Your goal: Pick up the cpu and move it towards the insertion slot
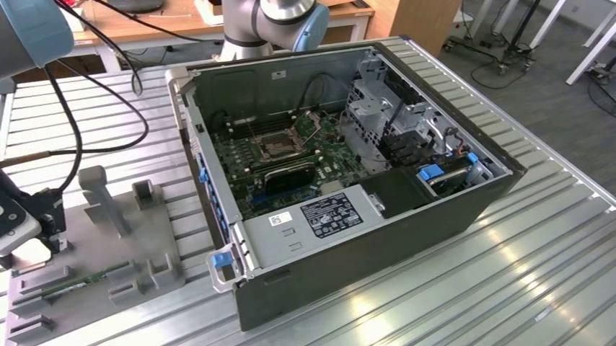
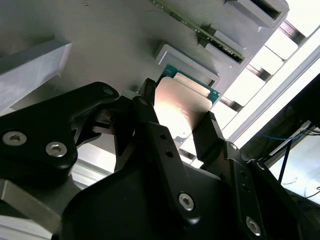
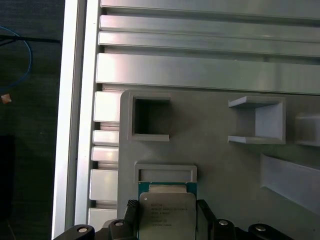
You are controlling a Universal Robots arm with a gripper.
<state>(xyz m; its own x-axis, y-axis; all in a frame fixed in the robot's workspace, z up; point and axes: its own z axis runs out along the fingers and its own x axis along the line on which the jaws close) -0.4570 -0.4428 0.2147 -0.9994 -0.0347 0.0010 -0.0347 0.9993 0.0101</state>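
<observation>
i am working over a slatted aluminium table (image 1: 500,281), and in the first wrist view its ribbed profiles (image 3: 200,70) are running side by side. an open computer tower case (image 1: 385,245) is lying on its side on it. just beside that, towards the exterior view's left, a grey moulded fixture plate (image 1: 91,241) is resting flat, and a black cable (image 1: 106,149) is trailing across the slats.

A robotics lab or workshop is indicated. A robot arm (image 1: 274,21) is seen by a ribbed aluminium table (image 1: 539,288), on which an open computer case (image 1: 385,238) and a grey fixture plate (image 1: 97,249) are set; the cpu (image 3: 166,222) is clamped in the gripper (image 3: 166,206). A wooden desk (image 1: 164,29), loose cables (image 1: 143,137) and what may be wheeled stands (image 1: 500,54) are glimpsed behind.
</observation>
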